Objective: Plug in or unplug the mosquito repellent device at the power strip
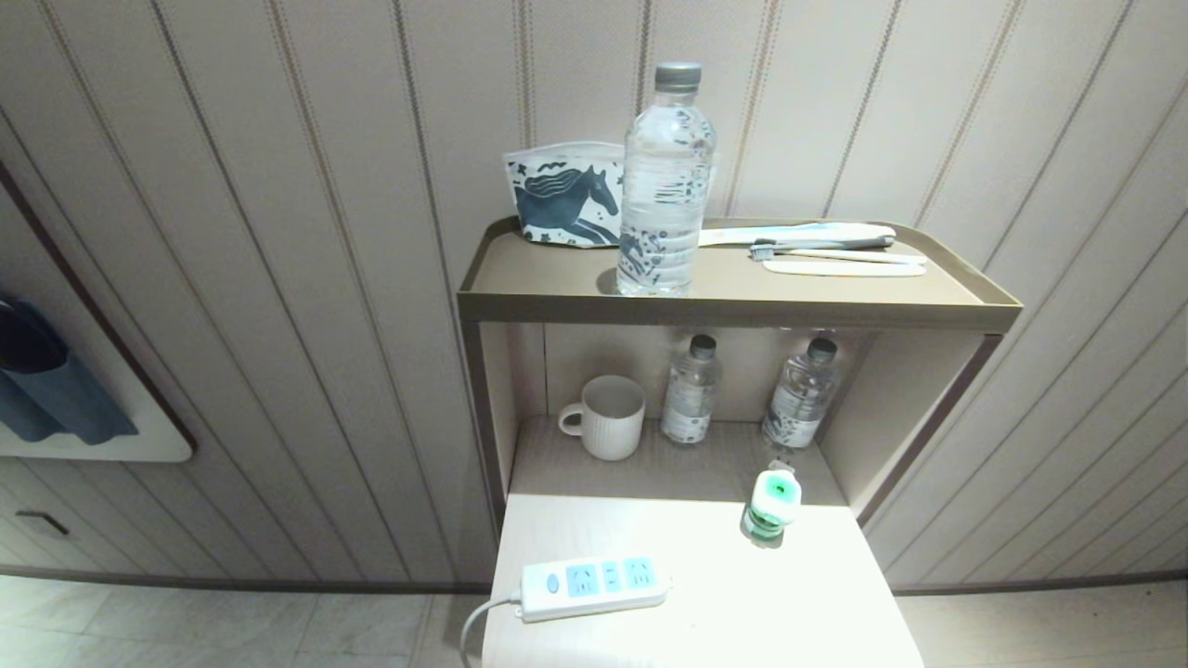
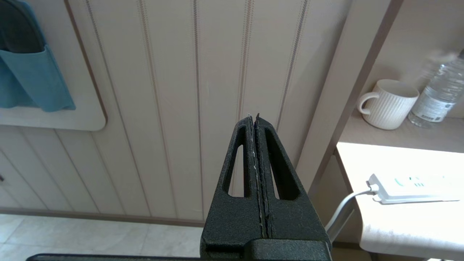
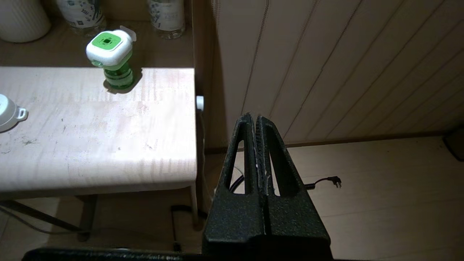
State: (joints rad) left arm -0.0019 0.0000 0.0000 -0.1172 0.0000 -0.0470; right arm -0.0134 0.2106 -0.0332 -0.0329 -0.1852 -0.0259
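The small green-and-white plastic mosquito repellent device (image 1: 771, 504) stands upright near the tabletop's (image 1: 687, 631) far right corner, unplugged. The long white power strip (image 1: 594, 586) with light-blue socket panels lies well apart from it at the near left edge, its white cord (image 1: 478, 622) hanging off. The left gripper (image 2: 254, 117) and right gripper (image 3: 253, 117) hang off the tabletop's sides, jaws clenched on nothing.
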